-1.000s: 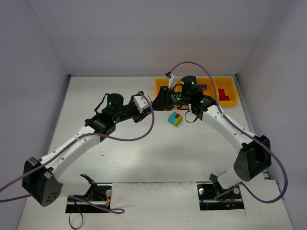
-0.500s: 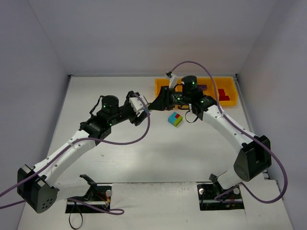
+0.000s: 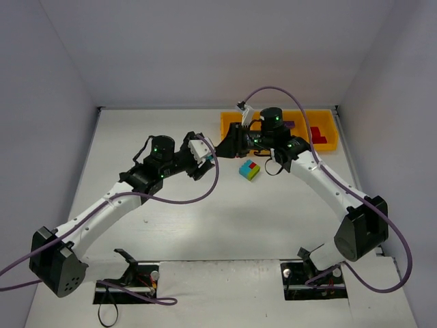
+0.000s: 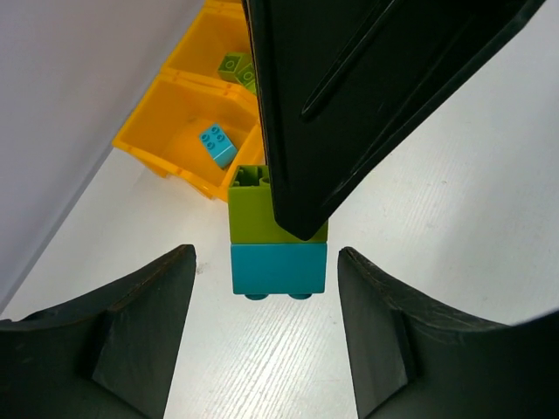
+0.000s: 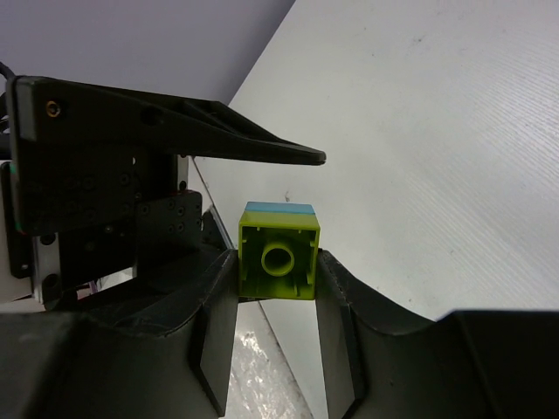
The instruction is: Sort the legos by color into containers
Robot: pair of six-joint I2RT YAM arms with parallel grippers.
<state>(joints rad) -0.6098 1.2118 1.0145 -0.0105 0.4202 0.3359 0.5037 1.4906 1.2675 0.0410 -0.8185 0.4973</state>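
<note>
My right gripper (image 5: 278,262) is shut on a lime green lego (image 5: 279,253) joined to a teal lego (image 5: 278,208), held above the table. In the left wrist view the lime lego (image 4: 253,205) sits above the teal one (image 4: 279,266). My left gripper (image 4: 265,262) is open, one jaw on each side of the teal lego, not touching it. In the top view the two grippers meet (image 3: 215,150) just in front of the orange-yellow tray (image 3: 329,143). The tray (image 4: 175,105) holds a teal lego (image 4: 216,144) and lime legos (image 4: 236,68) in separate compartments.
A multicolour lego cluster (image 3: 249,170) of teal, lime and red lies on the table just right of the grippers. Red legos (image 3: 316,133) and a purple one (image 3: 290,124) lie in the tray's right compartments. Walls close in the table at the back and sides.
My left arm drew back slightly to the left, then returned to the right gripper. The right gripper kept hold of the lime and teal pair nearly in place.
</note>
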